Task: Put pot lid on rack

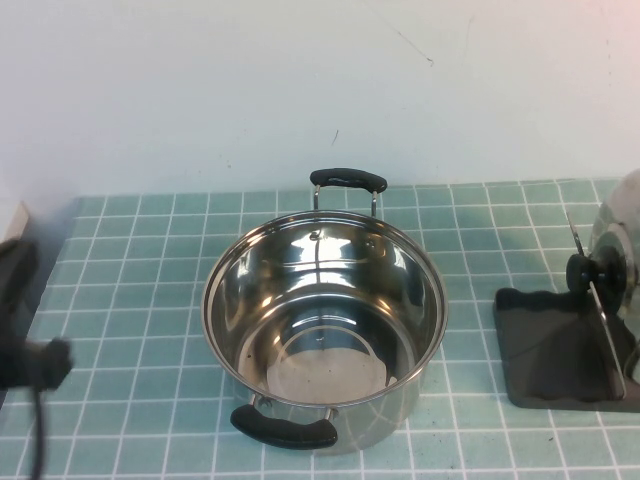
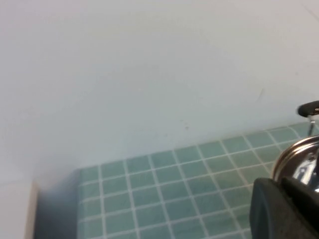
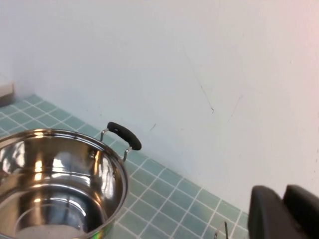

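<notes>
The pot lid (image 1: 620, 230) stands on edge at the far right of the high view, slotted in the rack (image 1: 545, 350), with its black knob (image 1: 584, 272) facing the pot. The rack is a dark grey tray with thin wire dividers (image 1: 603, 335); one wire tip shows in the right wrist view (image 3: 225, 230). My left gripper (image 1: 48, 362) is moving at the table's left edge, shut and empty; its fingers show in the left wrist view (image 2: 281, 183). My right gripper (image 3: 285, 191) is out of the high view, shut and empty, raised above the table's right side.
A deep steel pot (image 1: 325, 340) with two black handles stands open in the middle of the teal tiled table; it also shows in the left wrist view (image 2: 299, 159) and the right wrist view (image 3: 55, 174). A white wall (image 1: 320, 80) runs behind the table.
</notes>
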Available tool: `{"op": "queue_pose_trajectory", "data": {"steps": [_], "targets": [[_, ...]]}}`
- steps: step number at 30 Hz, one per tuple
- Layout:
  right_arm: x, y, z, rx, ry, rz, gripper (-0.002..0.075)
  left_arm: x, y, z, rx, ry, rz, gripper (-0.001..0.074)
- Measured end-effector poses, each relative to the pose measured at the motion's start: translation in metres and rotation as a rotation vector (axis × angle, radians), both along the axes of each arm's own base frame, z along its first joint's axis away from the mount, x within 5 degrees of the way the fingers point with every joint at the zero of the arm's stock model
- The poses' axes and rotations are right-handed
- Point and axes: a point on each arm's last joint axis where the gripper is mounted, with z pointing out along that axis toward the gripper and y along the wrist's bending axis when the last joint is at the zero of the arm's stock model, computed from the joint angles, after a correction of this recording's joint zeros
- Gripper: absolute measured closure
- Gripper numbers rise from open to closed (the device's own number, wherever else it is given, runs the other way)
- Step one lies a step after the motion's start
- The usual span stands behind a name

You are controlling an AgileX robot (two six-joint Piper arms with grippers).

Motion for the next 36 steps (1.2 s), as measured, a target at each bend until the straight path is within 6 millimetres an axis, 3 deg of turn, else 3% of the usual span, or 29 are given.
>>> {"op": "queue_pose_trajectory", "data": {"steps": [3,8,14,17,23,36], "targets": [[-0.020,-0.002,-0.010,0.030,-0.022,0.015,0.0695,-0.022,0.015,-0.011,-0.026,-0.015,0.062,0.0737],[-0.050,-0.001,-0.036,0.125,-0.033,0.058,0.0722,-0.058,0.037,-0.030,-0.072,-0.087,0.137,0.0737],[-0.057,0.000,-0.072,0.160,0.020,0.074,0.0727,-0.081,0.050,-0.056,-0.113,-0.146,0.165,0.0737],[-0.055,0.000,-0.084,0.161,0.054,0.073,0.0727,-0.085,0.052,-0.067,-0.121,-0.156,0.164,0.0737],[-0.054,0.001,-0.088,0.160,0.065,0.072,0.0727,-0.084,0.051,-0.085,-0.104,-0.120,0.168,0.0737],[-0.046,-0.003,-0.104,0.167,0.091,0.006,0.0727,-0.082,0.051,-0.102,-0.080,-0.071,0.174,0.0737]]}}
